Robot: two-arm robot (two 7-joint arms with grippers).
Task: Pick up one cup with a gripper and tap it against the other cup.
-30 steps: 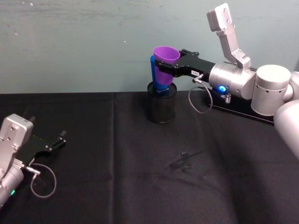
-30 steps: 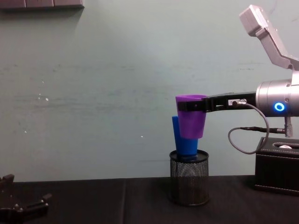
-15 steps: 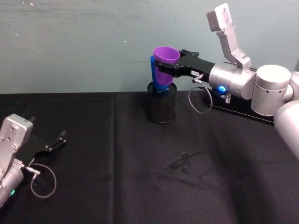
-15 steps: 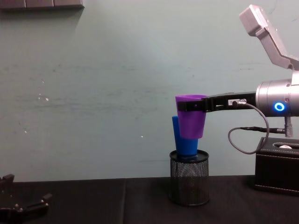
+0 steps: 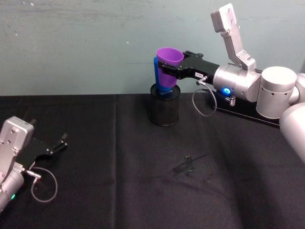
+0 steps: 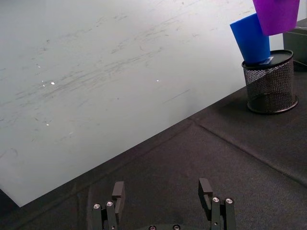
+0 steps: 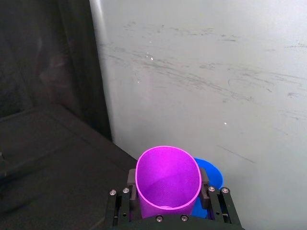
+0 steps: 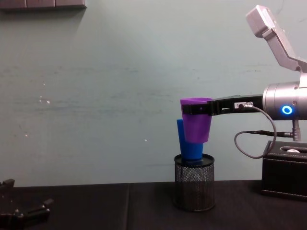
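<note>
1. My right gripper [image 5: 167, 69] is pinching the purple cup [image 5: 170, 57]. One black finger sits on each side of the cup wall just under the rim, and in the right wrist view the fingers [image 7: 131, 179] bracket the open mouth.
2. The purple cup hangs upright in the air, mouth up, above the table and level with the top of the blue cup [image 5: 165, 86].
3. From the chest camera the purple cup [image 8: 196, 125] overlaps the blue cup [image 8: 191, 148], with its base low against the blue one's upper wall. I cannot tell whether the two are touching or just beside each other.
4. The blue cup stands mouth up on top of the upturned black mesh pen holder [image 8: 194, 189]. The holder sits on the black table [image 5: 143, 181] close to the pale wall.
5. A black box [image 8: 285, 175] rests on the table under the right arm's silver wrist.
6. My left gripper [image 6: 160, 188] lies parked low at the table's near left, well apart from the cups, its fingers spread and holding nothing.
</note>
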